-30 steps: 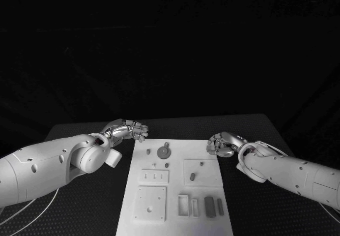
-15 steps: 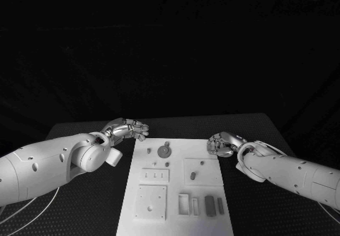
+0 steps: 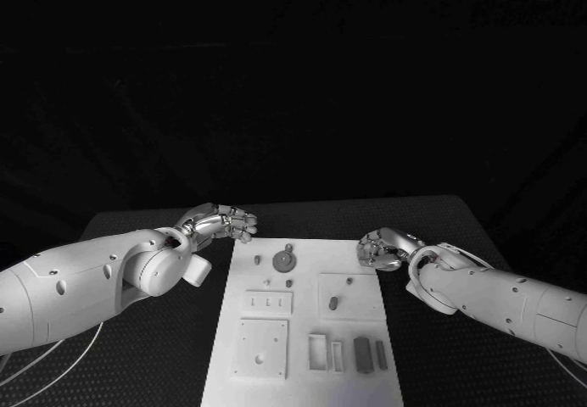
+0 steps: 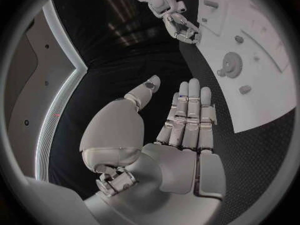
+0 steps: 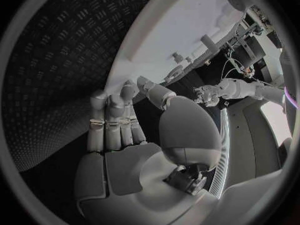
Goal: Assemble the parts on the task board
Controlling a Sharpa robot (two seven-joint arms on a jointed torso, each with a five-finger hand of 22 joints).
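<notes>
Lying lengthwise down the middle of the black counter (image 3: 147,356): one white task board (image 3: 309,339), near end cut off by the head view's lower edge. Carrying small grey parts, hard to make out and not safely counted: a round toothed gear (image 3: 284,260) near the far end, a small oblong piece (image 3: 332,303) on a raised square panel, a dark upright block (image 3: 361,354) among narrow slots at the near right. Also three pale raised panels on the left and middle, details too faint to read. Just off the board's far left corner, over the counter: left hand (image 3: 220,224), fingers straight and side by side, thumb apart, holding nothing. Just off the right edge: right hand (image 3: 384,248), empty too, fingers curled in towards the thumb.
</notes>
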